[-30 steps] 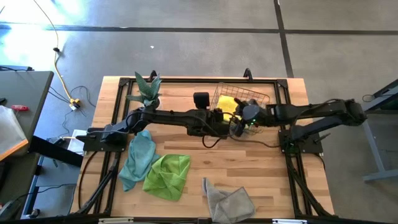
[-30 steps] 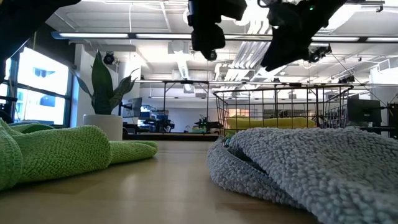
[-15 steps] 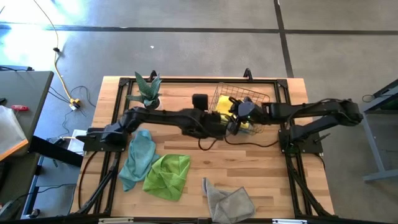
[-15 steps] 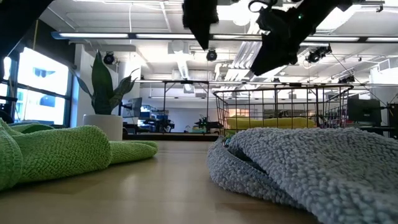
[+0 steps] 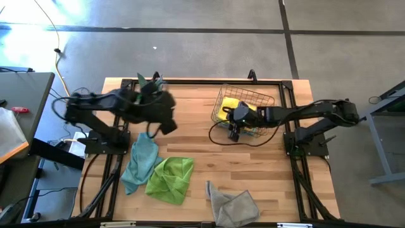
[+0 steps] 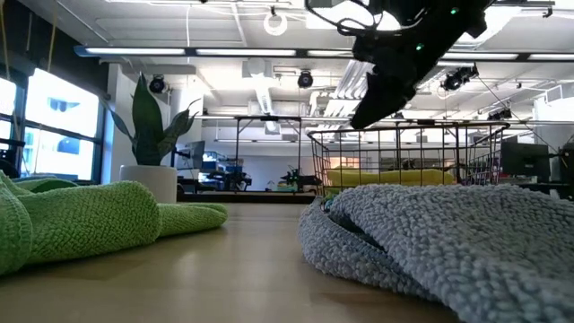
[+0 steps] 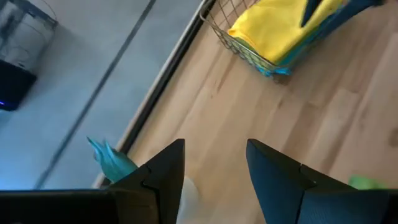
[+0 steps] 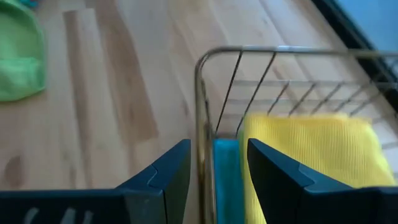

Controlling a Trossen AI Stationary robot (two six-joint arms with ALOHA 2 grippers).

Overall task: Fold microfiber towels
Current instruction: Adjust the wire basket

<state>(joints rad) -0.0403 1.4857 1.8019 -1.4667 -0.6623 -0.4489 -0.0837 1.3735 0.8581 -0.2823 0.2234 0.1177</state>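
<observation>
- Right pincer (image 5: 235, 125) hovers spread at the basket (image 5: 255, 99) rim, likely to pull the yellow towel (image 8: 323, 155) inside.
- Left pincer (image 7: 214, 165), spread and empty, draws back near the plant (image 5: 149, 88).
- Teal towel (image 5: 140, 159), green towel (image 5: 171, 178) and grey towel (image 5: 234, 204) lie crumpled on the bench (image 5: 253, 164), unfolded.

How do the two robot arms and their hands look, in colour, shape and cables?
Both arms are black and built of slim jointed links on black bases. The left hand and the right hand each have two flat, dark, angular fingers. A thin black cable loops along the right arm onto the table. Small green lights glow on that arm in the low view.
</observation>
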